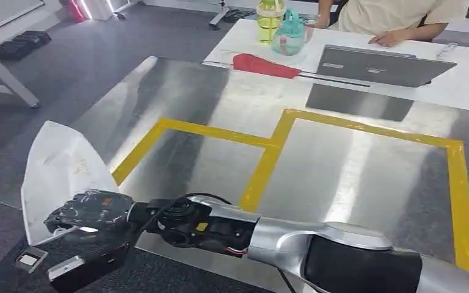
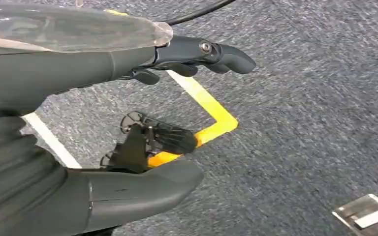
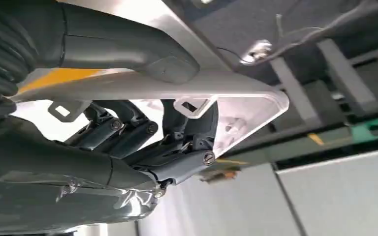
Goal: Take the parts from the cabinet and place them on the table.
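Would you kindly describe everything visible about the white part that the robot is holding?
The white part is a thin, pointed, shell-like panel, seemingly plastic, with a matte, slightly scuffed face. The right wrist view shows small square clip tabs on its inner side. The right hand grips its lower edge, holding it roughly upright past the near left edge of the metal table, over the carpet.

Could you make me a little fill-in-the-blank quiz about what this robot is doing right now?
1. The right hand grips a white ____-shaped part.
2. The tape on the metal table is coloured ____.
3. The part is held beyond the table's edge, over the ____.
4. On the white table behind, a person sits at an open grey ____.

Missing words: triangle; yellow; floor; laptop
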